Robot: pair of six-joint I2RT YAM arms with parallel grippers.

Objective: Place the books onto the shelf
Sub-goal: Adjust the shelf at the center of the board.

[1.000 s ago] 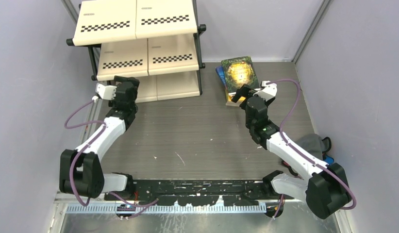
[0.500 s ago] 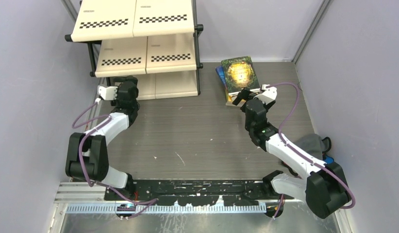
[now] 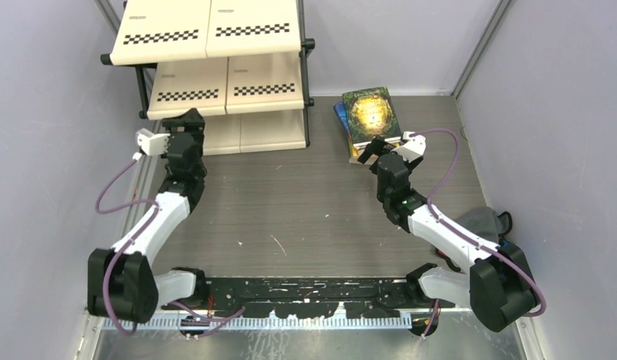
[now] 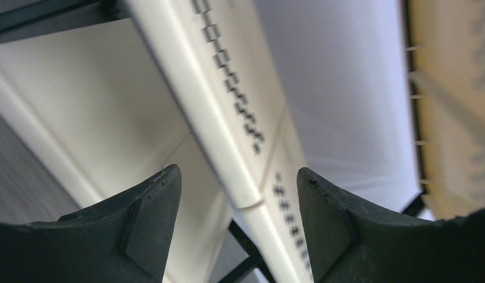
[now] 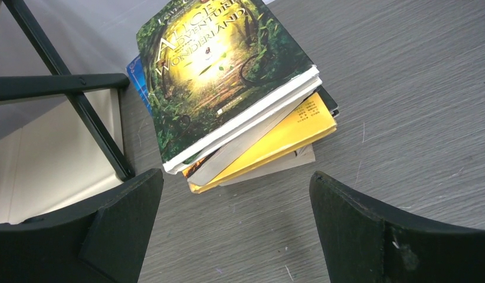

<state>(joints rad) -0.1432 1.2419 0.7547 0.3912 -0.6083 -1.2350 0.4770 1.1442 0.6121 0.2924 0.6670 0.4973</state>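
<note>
Item: books (image 3: 371, 116), one stack with a green-and-gold cover on top, laid flat on the desk (image 3: 290, 202) just right of the shelf (image 3: 215, 45); none is shelved yet. The long axis is pointed away from the right hand (image 3: 371, 148), short end nearest it. That hand, the nearer one, is spread wide and empty just before the stack. The left hand (image 3: 187, 127) is parted, nothing held, at the shelf's lower tiers. Obstruction: the shelf's black leg (image 5: 92, 124), close beside the stack's left edge.

The right gripper (image 3: 371, 148) sits at the near edge of the books (image 3: 371, 112), left gripper (image 3: 191, 120) by the shelf (image 3: 208, 34).
</note>
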